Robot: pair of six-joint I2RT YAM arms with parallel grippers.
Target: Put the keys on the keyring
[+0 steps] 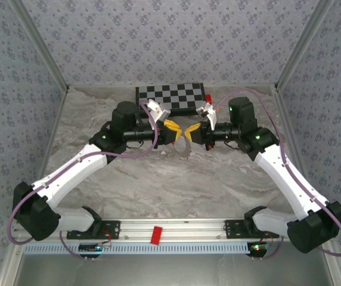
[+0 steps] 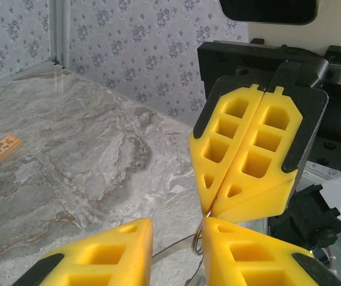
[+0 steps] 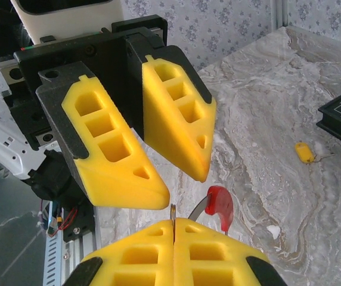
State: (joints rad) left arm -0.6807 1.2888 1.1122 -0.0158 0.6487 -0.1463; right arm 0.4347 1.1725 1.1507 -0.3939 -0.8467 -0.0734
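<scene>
My right gripper (image 3: 173, 225) is shut on the thin metal edge of the keyring (image 3: 173, 213), held up above the marble table. The ring's red section (image 3: 219, 205) juts out just right of its tips. My left gripper (image 2: 176, 225) faces it tip to tip, jaws open. The grey loop (image 2: 199, 237) hangs in the gap, close against the left gripper's right-hand finger (image 2: 248, 250). From above, the two grippers (image 1: 170, 127) (image 1: 191, 128) meet mid-table and the keyring (image 1: 182, 148) dangles below them. One small yellow key (image 3: 303, 152) lies loose on the table.
A chessboard (image 1: 170, 95) lies at the back of the marble table (image 1: 158, 185), behind both grippers. Patterned walls close in the back and both sides. A small red item (image 1: 208, 97) sits by the board's right corner.
</scene>
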